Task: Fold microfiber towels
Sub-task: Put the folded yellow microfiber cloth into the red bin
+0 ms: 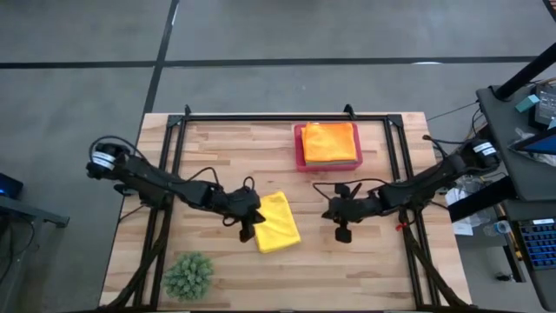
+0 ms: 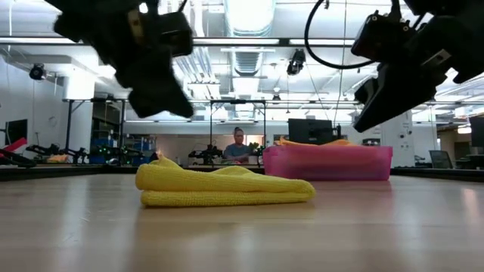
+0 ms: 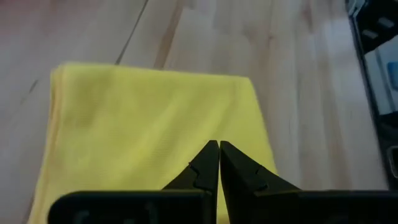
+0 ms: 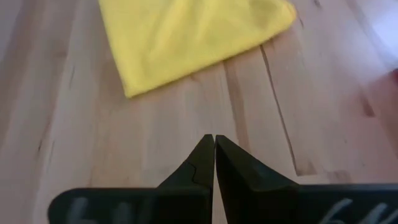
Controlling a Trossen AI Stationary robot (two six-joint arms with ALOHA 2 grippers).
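Observation:
A yellow microfiber towel point(image 1: 278, 222) lies folded flat on the wooden table near its middle; it also shows in the low view point(image 2: 227, 187) and in the left wrist view point(image 3: 149, 130). My left gripper point(image 1: 247, 232) is shut and empty, raised above the towel's left edge point(image 3: 219, 147). My right gripper point(image 1: 344, 232) is shut and empty, raised over bare wood to the right of the towel point(image 4: 214, 140). An orange towel point(image 1: 330, 141) lies folded in the pink tray point(image 1: 300, 148). A grey towel's edge shows under the orange one.
The pink tray stands at the far side of the table, right of centre, and shows behind the towel in the low view point(image 2: 333, 162). A spiky green plant ball point(image 1: 188, 276) sits at the near left corner. Black frame rails point(image 1: 174, 139) run along the table's left, right and far sides.

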